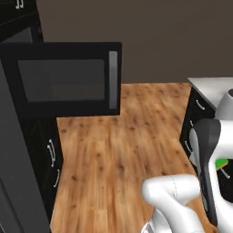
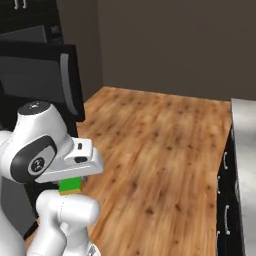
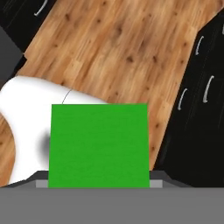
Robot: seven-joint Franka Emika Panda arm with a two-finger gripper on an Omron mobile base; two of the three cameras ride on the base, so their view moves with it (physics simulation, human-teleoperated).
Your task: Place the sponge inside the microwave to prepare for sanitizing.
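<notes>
1. We see the sponge [image 3: 99, 145] — a flat, bright green block — at six o'clock in the hand view, seated between the fingers of the pincer [image 3: 99, 181], which is closed on it.
2. In the right base view, we find the same sponge [image 2: 70, 185] as a green sliver under the white hand at eight o'clock, held above the wooden floor [image 2: 160, 150].
3. In the left base view, we find the microwave [image 1: 63, 79] at ten o'clock; its black door with the dark glass window stands swung out toward the room.
4. The sponge [image 1: 222, 164] shows there at four o'clock — well apart from the microwave.
5. A grey table [image 1: 214, 88] over black cabinets lies at three o'clock.
</notes>
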